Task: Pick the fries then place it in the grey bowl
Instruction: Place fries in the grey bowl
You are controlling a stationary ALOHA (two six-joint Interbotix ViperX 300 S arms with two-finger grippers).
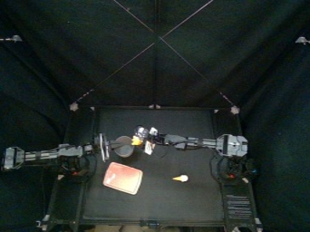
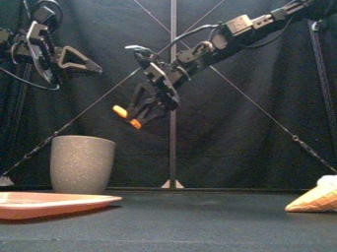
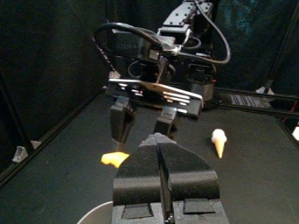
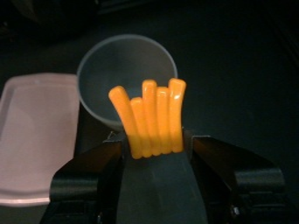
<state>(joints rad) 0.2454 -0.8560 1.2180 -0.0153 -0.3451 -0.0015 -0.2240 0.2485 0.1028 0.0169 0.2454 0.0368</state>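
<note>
Right wrist view: right end effector (image 4: 149,147) clamped on fries (image 4: 149,114), poised above grey bowl (image 4: 117,59).

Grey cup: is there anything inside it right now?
In the right wrist view the grey cup looks bare inside: only its pale inner wall and floor show. The fries, held in the right tool, cover part of the opening, so that part cannot be seen.

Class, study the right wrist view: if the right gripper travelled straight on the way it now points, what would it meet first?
Most likely the grey bowl: the right gripper, holding the fries, aims into its open mouth, though depth is unclear.
</note>
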